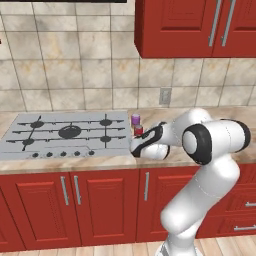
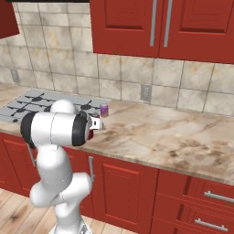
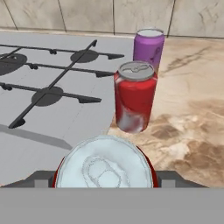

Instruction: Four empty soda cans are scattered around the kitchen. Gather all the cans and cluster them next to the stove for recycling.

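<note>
A flat silver-grey stove (image 3: 48, 74) with black cross-shaped grates lies at left. Just beside its right edge, on the beige marbled table (image 3: 192, 113), stand a glossy red can (image 3: 134, 97) and, behind it, a purple can (image 3: 148, 48), both smooth cylinders with silvery tops. Nearest, a third red can (image 3: 105, 164) sits between the half-open jaws, seemingly gripped. It should be lowered upright close beside the others without nudging them.

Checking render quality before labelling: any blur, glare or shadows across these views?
Hand view: sharp; the near can top looms oversized, and the red can carries a pale sheen. Left base view: even lighting, no glare on the stove. Right base view: soft, faint shadows.
</note>
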Robot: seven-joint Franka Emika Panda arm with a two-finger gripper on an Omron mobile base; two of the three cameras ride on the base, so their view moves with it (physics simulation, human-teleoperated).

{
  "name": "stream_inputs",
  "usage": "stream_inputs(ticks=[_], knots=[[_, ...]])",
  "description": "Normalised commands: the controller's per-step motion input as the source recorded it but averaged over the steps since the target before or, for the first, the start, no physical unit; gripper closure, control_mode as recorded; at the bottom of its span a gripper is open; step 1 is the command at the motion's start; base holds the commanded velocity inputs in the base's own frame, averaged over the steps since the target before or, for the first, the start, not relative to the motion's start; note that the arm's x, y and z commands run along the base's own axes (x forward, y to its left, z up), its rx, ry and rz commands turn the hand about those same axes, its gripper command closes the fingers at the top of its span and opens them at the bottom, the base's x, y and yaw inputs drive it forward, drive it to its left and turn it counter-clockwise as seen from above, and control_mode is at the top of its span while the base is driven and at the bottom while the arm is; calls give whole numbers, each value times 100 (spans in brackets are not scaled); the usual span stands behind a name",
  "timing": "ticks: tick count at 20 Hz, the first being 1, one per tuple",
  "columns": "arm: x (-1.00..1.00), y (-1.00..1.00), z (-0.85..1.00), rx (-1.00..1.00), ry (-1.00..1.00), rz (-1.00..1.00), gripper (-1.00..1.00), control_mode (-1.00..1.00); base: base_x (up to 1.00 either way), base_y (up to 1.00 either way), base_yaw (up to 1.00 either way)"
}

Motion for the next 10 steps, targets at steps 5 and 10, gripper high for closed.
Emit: stream_inputs(ticks=[5,10], knots=[[12,0,-20,0,0,0,100,-100,0,0,0],[25,0,-15,0,0,0,100,-100,0,0,0]])
